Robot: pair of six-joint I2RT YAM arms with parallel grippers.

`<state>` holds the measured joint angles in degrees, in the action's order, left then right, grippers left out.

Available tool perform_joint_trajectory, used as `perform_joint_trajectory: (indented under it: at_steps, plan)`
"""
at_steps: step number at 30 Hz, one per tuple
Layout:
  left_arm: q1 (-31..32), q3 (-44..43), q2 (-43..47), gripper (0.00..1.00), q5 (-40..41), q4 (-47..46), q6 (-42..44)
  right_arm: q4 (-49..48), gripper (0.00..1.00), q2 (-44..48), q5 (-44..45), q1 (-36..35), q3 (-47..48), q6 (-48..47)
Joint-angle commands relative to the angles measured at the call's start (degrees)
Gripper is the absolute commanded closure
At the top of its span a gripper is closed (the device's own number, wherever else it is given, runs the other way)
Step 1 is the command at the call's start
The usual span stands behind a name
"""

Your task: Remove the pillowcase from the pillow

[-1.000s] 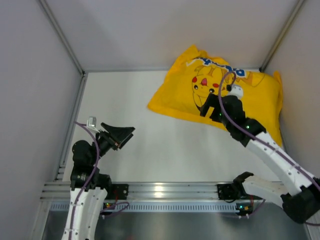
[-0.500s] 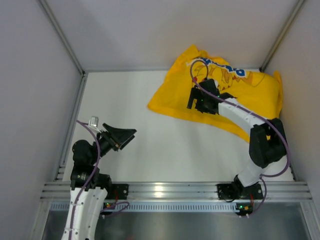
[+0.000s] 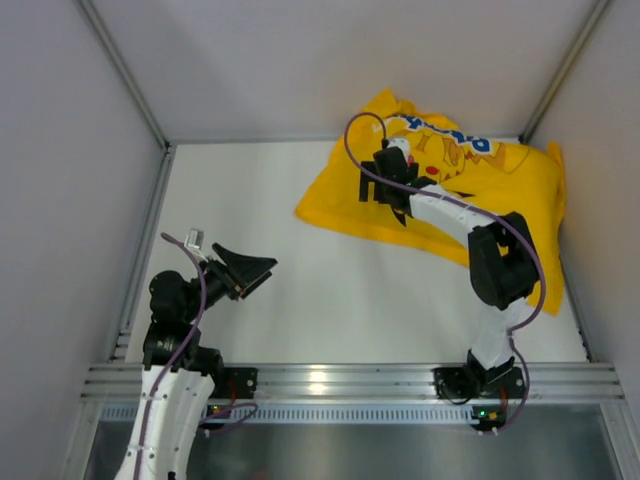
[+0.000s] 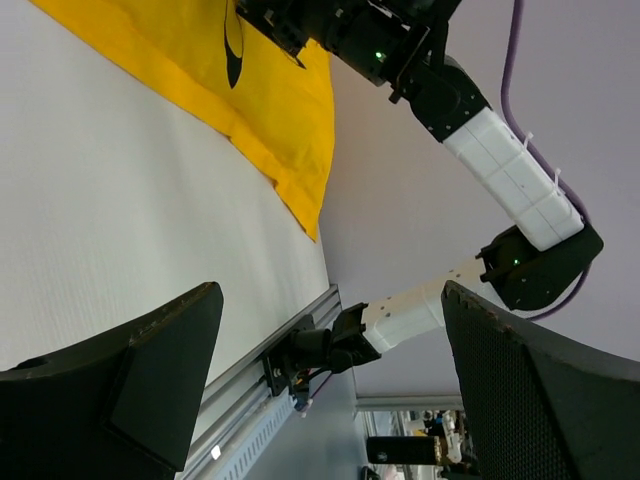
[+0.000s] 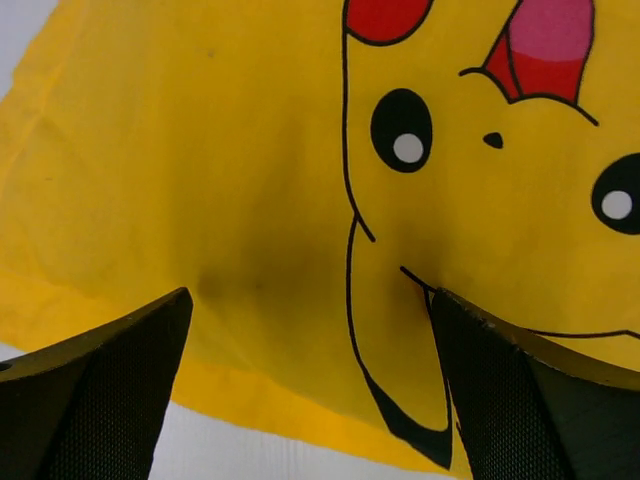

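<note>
Since a second ago the right gripper [image 3: 378, 192] has slid leftward over the yellow pillowcase [image 3: 520, 195], which lies in the table's [image 3: 250, 190] far right corner. Its fingers are spread above the cartoon print. The left gripper [image 3: 254, 271] hovers well apart, fingers also spread.

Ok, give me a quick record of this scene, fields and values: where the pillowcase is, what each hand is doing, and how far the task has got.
pillowcase: yellow, cartoon print facing up, lying at the far right of the table
pillow: not visible; the case looks filled, so it is likely inside
right hand: open, fingers apart over the printed face; contact with the fabric unclear
left hand: open, at the near left, apart from the case, holding nothing
task state: case not yet pulled off
</note>
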<state>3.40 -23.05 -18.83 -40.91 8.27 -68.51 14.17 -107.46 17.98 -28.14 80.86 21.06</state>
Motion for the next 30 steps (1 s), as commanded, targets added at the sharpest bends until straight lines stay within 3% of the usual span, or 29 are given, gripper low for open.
perform_joint_trajectory:
  at_steps: [1,4,7,9,10,13,16,21,26,27,28,30]
  plan:
    - [-0.41,-1.21,-0.86,0.07,-1.72,-0.63,2.42,-4.23,0.01,-4.67,5.75,-2.27,3.86,-6.37]
    - [-0.41,-1.74,-1.30,0.07,-2.16,-0.63,2.50,-2.59,0.01,-9.59,7.42,-3.32,8.25,-7.88]
    - [-0.41,-2.09,-1.39,0.07,-2.51,-0.63,2.42,-0.20,0.21,-11.36,8.48,-4.11,9.67,-7.53]
    - [-0.41,-2.00,-1.30,0.07,-2.60,-0.63,2.15,-0.20,0.46,-11.28,7.95,-4.82,8.88,-6.56]
    - [-0.41,-1.91,-1.21,0.07,-2.60,-0.63,1.98,-0.29,0.74,-11.19,6.99,-5.43,8.70,-6.38]
    - [-0.41,-2.09,-0.68,0.07,-2.42,-0.63,1.71,-0.11,1.00,-11.54,5.41,-7.10,8.70,-6.03]
    - [-0.41,-2.88,0.10,0.11,-1.82,-0.02,2.15,-0.20,1.00,-11.28,2.07,-9.12,8.44,-5.07]
    - [-0.41,-8.85,0.46,0.12,2.93,11.12,7.94,-1.69,1.00,-9.96,-3.30,-13.16,6.59,-3.05]
    - [-0.41,-11.40,0.46,0.13,5.75,15.55,11.46,-4.15,0.98,-5.14,-5.51,-14.49,2.56,0.91]
    - [-0.41,-11.32,0.46,0.13,5.92,15.55,11.99,-4.07,0.84,-4.26,-4.45,-14.40,1.94,1.87]
    - [-0.41,-11.14,0.11,0.12,6.62,15.63,12.61,-4.07,0.52,-1.99,-3.40,-14.05,1.32,2.05]
    - [-0.41,-11.05,-1.55,0.11,10.40,16.51,15.15,-1.44,0.39,0.83,-0.68,-13.26,-0.69,5.28]
